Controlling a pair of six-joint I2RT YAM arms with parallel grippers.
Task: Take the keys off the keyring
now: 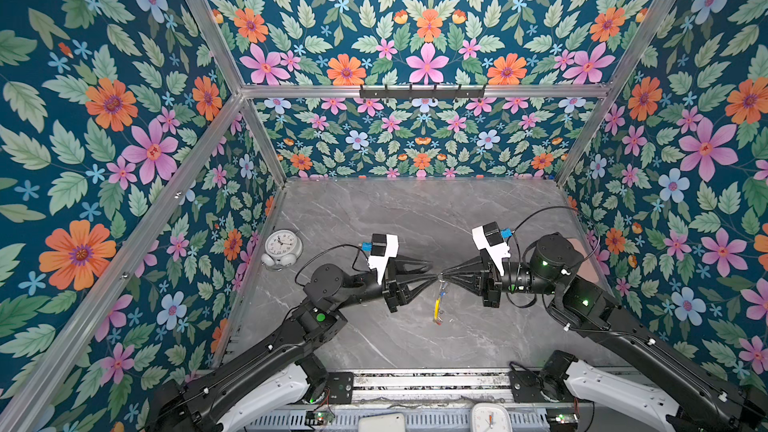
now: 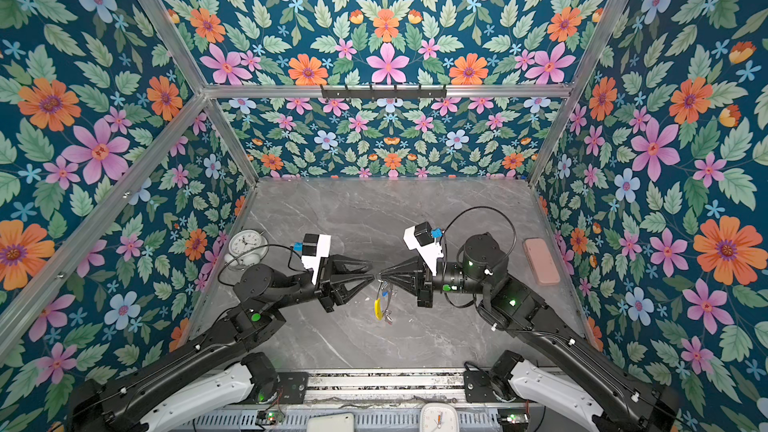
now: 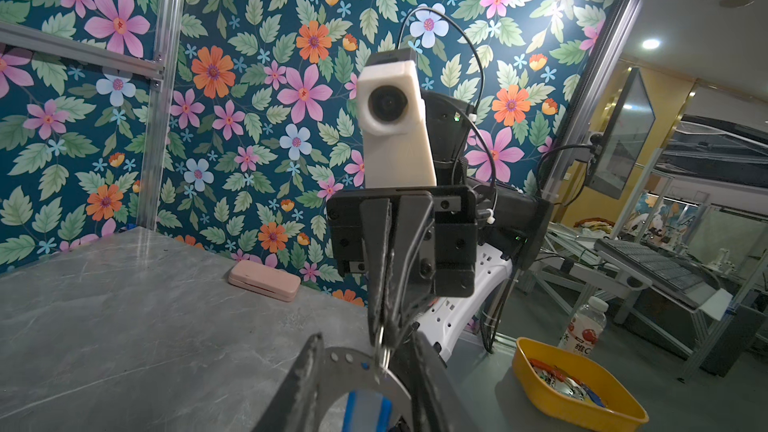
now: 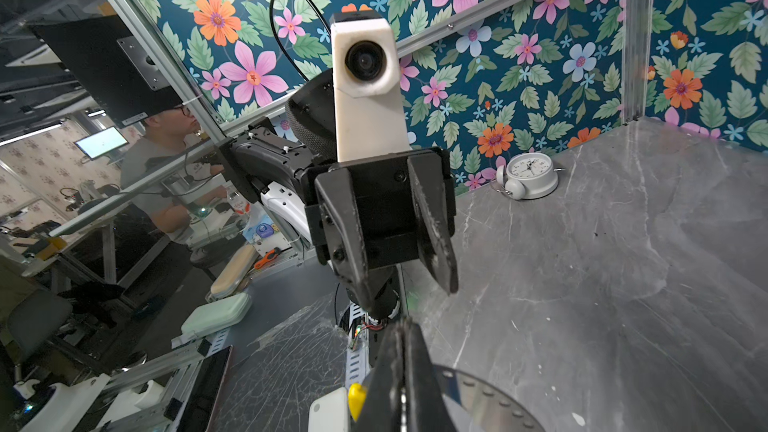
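The right gripper (image 1: pixel 442 275) pinched the keyring (image 1: pixel 436 307), hanging above mid-worktop (image 1: pixel 374 218); the left gripper (image 1: pixel 434 271) stood spread just beside it. A clock (image 1: pixel 282 248) sat far left, a pink case (image 2: pixel 541 261) right, both well clear

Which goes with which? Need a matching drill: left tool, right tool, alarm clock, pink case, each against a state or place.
Things:
1. left tool
2. right tool
3. alarm clock
4. pink case

States or places:
A. shut on the keyring
B. far out on the right arm's side
C. open
D. far out on the left arm's side

Pairs: 1-C, 2-A, 3-D, 4-B
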